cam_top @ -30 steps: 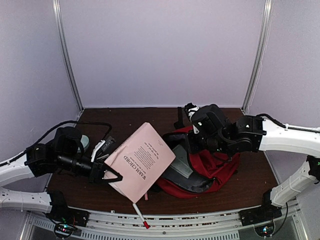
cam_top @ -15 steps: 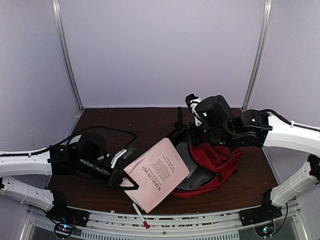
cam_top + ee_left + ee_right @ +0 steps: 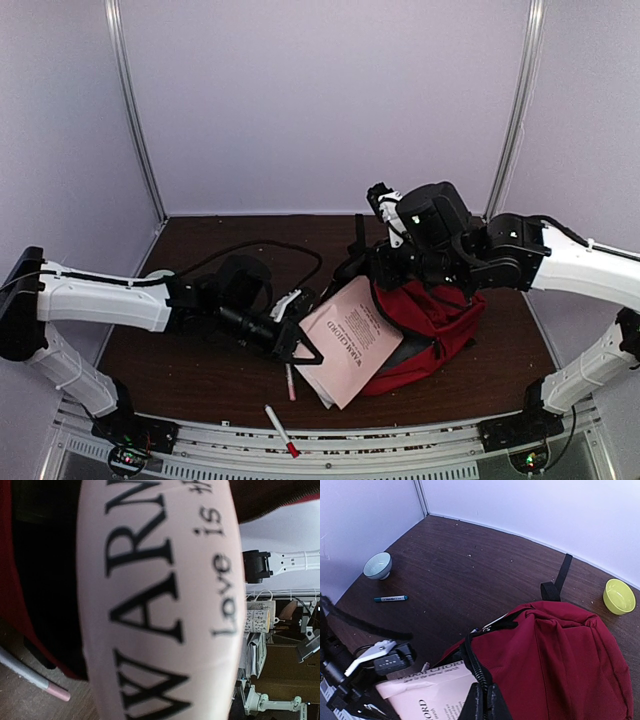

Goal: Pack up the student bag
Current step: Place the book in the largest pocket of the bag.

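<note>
Right pincer (image 3: 485, 705) clenched on student bag (image 3: 560, 650) zipper rim; left pincer (image 3: 308, 352) grasping pink book (image 3: 352, 335), bag just beyond.

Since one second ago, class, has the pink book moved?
Yes: the pink book shifted right, past the unmoved pen at the near edge, toward the student bag.

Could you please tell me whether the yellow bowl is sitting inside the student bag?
No, the yellow bowl stands on the table, outside and apart from the student bag.
</note>
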`<act>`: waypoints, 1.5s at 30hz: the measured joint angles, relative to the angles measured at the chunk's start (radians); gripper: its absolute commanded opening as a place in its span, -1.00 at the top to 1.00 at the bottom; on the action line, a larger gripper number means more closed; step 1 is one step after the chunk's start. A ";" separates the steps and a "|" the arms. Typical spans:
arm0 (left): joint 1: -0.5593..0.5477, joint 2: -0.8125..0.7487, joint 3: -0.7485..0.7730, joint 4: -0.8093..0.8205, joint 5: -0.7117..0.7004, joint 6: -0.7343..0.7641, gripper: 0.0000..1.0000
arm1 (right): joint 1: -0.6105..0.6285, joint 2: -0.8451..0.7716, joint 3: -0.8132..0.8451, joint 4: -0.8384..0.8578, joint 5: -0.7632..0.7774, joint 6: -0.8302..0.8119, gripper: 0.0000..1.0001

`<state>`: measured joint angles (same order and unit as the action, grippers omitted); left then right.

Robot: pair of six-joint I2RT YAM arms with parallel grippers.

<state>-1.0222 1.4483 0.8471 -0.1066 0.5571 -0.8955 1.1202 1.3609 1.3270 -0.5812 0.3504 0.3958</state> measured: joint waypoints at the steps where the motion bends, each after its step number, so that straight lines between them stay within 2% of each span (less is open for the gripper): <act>1: 0.000 0.021 0.014 0.009 0.002 -0.008 1.00 | 0.000 -0.004 0.000 0.000 -0.006 0.000 1.00; 10: 0.026 0.199 0.148 0.132 0.065 -0.126 1.00 | 0.000 -0.049 -0.006 -0.010 -0.043 -0.008 1.00; 21: 0.064 0.391 0.312 0.166 0.077 -0.230 0.96 | 0.003 -0.097 -0.055 0.006 -0.097 -0.021 1.00; 27: 0.067 0.441 0.404 0.137 0.060 -0.240 0.82 | 0.018 -0.100 -0.063 0.025 -0.120 -0.035 1.00; 36: 0.066 0.492 0.462 0.131 0.010 -0.246 0.67 | 0.026 -0.110 -0.097 0.069 -0.130 -0.037 1.00; 40: 0.066 0.525 0.504 0.131 0.003 -0.250 0.50 | 0.028 -0.112 -0.104 0.079 -0.131 -0.037 1.00; 41: 0.066 0.534 0.515 0.132 0.001 -0.249 0.40 | 0.029 -0.113 -0.107 0.080 -0.132 -0.037 1.00; 45: 0.067 0.559 0.536 0.134 -0.017 -0.236 -0.38 | 0.030 -0.124 -0.122 0.084 -0.133 -0.037 1.00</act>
<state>-0.9554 2.0071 1.3830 0.0277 0.5404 -1.1316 1.1503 1.2369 1.2049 -0.4973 0.2176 0.3588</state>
